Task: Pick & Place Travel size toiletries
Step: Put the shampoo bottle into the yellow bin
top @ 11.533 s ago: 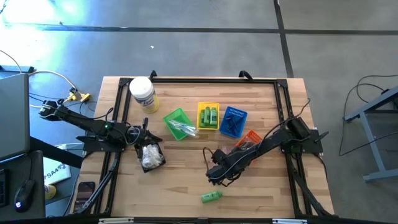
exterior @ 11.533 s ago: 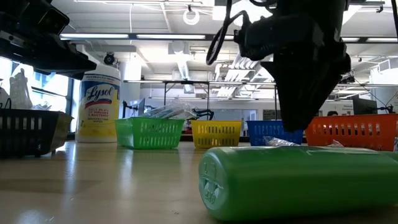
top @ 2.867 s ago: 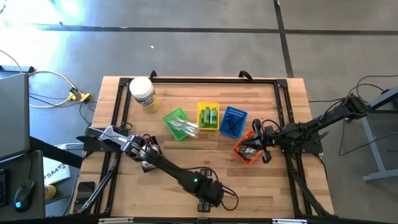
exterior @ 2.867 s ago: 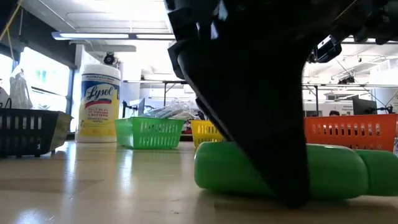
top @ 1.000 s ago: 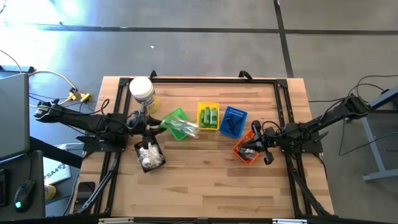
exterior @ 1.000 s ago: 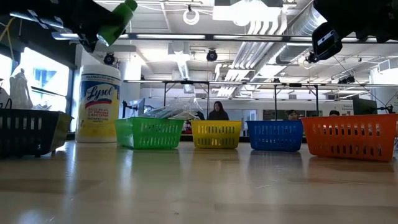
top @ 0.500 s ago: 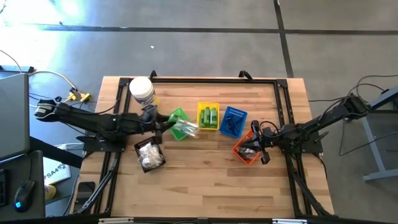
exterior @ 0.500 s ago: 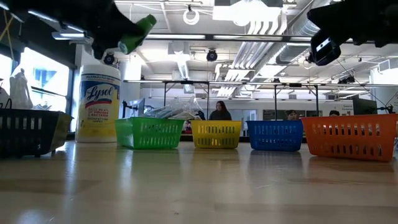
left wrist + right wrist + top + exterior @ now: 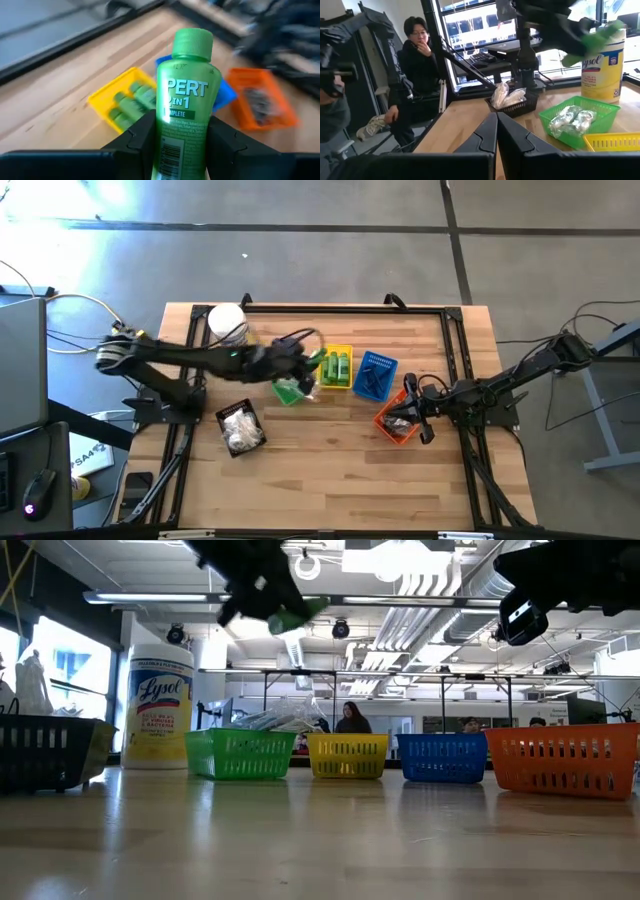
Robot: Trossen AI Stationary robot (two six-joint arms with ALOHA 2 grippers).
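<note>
From above, the left gripper (image 9: 312,366) has swung across to the yellow plastic basket (image 9: 336,366). Its wrist view shows it pinching the small green shampoo bottle (image 9: 184,105), so drop-off looks close. Right gripper (image 9: 496,131) stays pressed together by the orange basket (image 9: 398,418).

left gripper (image 9: 182,137) swung out from beside the black basket (image 9: 240,428) to over the green basket (image 9: 290,388) | green bottle (image 9: 186,100) off the table's front edge, now carried up high
</note>
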